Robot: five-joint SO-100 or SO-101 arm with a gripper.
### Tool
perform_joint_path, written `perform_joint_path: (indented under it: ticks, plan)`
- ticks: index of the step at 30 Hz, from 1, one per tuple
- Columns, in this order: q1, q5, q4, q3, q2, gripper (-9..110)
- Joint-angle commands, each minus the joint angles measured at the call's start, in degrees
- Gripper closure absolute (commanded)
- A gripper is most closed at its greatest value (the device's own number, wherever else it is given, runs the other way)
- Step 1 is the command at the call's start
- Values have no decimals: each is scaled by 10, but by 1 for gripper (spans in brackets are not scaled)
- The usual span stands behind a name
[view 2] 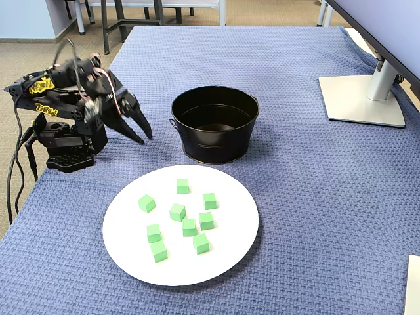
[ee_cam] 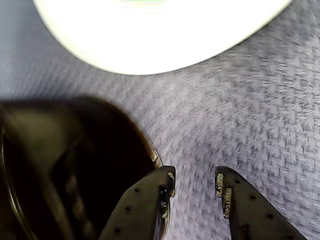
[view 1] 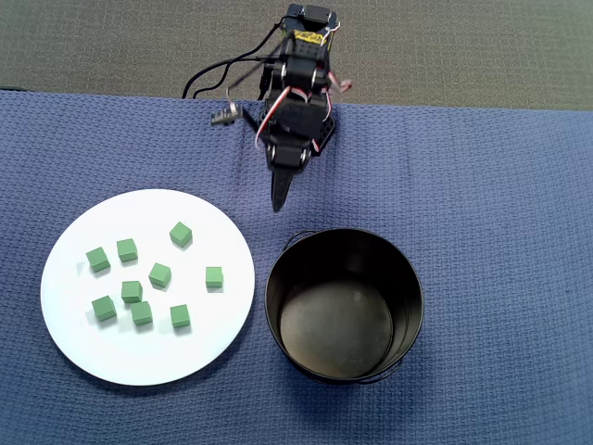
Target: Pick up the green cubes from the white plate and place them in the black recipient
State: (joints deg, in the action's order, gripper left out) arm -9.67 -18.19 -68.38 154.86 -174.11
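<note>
I see the table [view 2: 315, 197] covered by a blue woven cloth [view 1: 482, 185], the largest surface in all views. A monitor stand [view 2: 362, 98] rests on it at the far right of the fixed view.

The white plate [view 1: 83, 343] lies flat on the cloth, at the left of the overhead view. Just beside it, to its right in that view and not touching it, stands the black recipient [view 1: 408, 278], upright, its shiny dark interior holding nothing. A thin wire handle lies against its rim.

I read the arm [view 2: 62, 108] as folded low over its base at the table edge, pitched down toward the cloth. The fingers [ee_cam: 194, 187] are apart, with bare cloth visible through the gap in the wrist view; nothing is gripped. They hang above the cloth just outside the recipient's rim, between recipient and plate edge.

The green cubes [view 1: 159, 274] number nine, all on the white plate. In the overhead view they sit loosely clustered around the plate's centre, each separate; one [view 1: 181, 234] lies nearest the arm, and another [view 1: 214, 276] nearest the recipient.
</note>
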Motion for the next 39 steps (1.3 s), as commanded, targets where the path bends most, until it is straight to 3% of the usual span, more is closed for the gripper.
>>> perform_joint_path:
  ticks: [1, 9, 14, 18, 21, 35, 39]
  plan:
    - [-28, -119, -68, -127, 13, 96]
    - [-72, -334, -17, -199, 128, 90]
    - [-113, -246, -28, -279, 279, 83]
    - [-156, -165, 32, -290, 404, 86]
    - [-184, -171, 48, -306, 481, 88]
    - [-367, -776, 153, -391, 605, 84]
    - [-381, -889, 142, -417, 638, 84]
